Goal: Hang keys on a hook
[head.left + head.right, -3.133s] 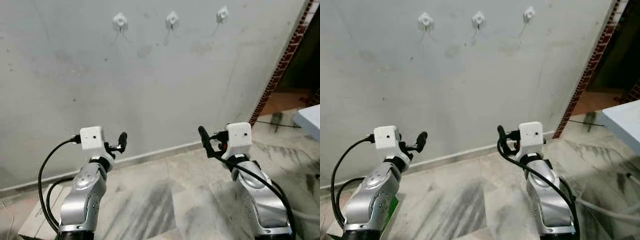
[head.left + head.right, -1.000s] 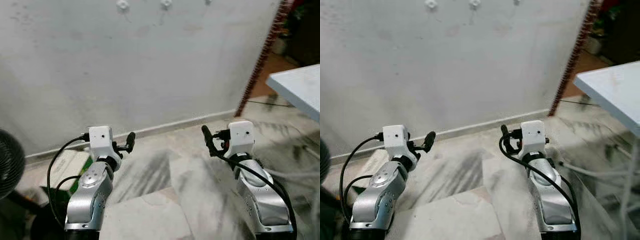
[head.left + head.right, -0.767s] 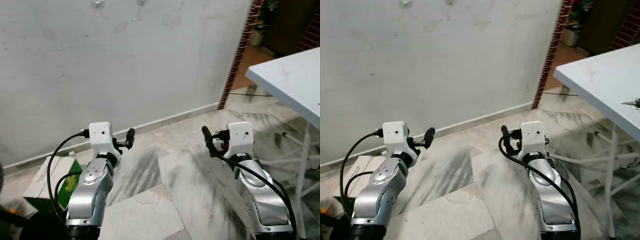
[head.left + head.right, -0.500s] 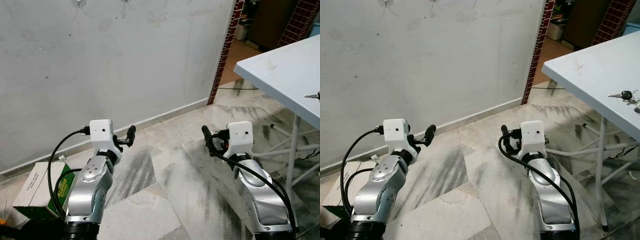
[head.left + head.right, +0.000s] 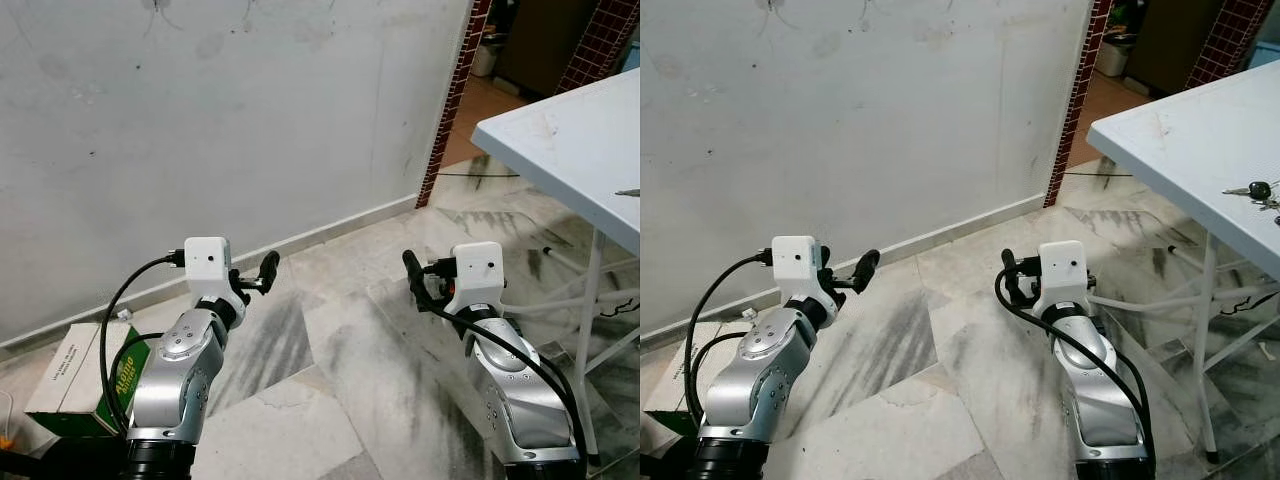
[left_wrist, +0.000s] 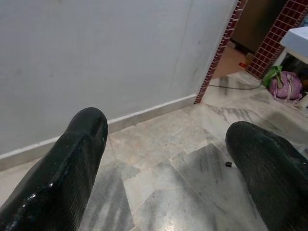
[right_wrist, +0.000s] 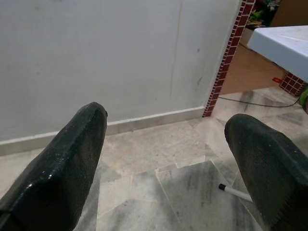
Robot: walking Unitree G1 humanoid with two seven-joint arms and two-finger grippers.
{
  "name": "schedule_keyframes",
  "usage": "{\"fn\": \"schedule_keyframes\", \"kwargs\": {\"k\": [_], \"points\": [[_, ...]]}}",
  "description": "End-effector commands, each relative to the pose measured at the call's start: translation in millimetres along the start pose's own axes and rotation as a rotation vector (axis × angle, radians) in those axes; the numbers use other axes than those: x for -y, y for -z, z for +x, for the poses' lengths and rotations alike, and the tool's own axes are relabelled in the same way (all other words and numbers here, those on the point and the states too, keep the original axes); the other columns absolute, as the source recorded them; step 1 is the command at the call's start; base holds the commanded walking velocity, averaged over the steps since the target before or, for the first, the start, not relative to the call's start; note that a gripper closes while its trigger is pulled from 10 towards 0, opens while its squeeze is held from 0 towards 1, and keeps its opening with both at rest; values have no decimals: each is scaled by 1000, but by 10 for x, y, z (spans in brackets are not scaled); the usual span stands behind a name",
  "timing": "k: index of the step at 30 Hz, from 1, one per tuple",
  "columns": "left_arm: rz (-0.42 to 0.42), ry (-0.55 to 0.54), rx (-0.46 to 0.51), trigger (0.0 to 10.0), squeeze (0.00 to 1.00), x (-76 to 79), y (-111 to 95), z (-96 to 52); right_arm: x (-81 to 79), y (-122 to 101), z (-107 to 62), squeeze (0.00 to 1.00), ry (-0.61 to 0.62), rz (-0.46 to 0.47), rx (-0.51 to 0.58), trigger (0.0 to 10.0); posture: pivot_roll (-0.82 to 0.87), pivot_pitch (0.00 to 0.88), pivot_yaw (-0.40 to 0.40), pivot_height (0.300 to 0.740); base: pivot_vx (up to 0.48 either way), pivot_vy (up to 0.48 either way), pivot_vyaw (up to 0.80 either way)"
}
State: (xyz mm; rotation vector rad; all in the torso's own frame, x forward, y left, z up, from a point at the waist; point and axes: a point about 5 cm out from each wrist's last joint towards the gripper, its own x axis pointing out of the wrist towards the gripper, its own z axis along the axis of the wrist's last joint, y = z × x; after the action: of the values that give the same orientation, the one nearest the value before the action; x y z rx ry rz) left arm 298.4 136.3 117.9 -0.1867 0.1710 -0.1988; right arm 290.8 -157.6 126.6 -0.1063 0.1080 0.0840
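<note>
Both hands, left hand (image 6: 163, 159) and right hand (image 7: 166, 159), spread apart and empty above the floor; keys (image 5: 1255, 191) lie on the table (image 5: 1180, 140).

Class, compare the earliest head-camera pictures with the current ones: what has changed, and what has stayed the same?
The camera has turned to the robot's right: the wall hooks have slid out of the picture, while a white table carrying keys and a green and white box have come in. Nothing was grasped or released. The left gripper and right gripper stay open and empty, raised in front.
</note>
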Motion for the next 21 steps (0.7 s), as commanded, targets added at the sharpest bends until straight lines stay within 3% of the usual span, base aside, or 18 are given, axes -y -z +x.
{"fn": "schedule_keyframes", "kwargs": {"k": [1,21], "points": [[0,5,-10,10000,0,7,9,-1,6,-12,9,0,11,-3,2,10000,-15,45,53,740,270,0,-781],[-17,28,-22,10000,0,32,26,-2,-11,-18,12,0,5,-6,8,10000,-11,41,56,740,275,0,-785]]}}
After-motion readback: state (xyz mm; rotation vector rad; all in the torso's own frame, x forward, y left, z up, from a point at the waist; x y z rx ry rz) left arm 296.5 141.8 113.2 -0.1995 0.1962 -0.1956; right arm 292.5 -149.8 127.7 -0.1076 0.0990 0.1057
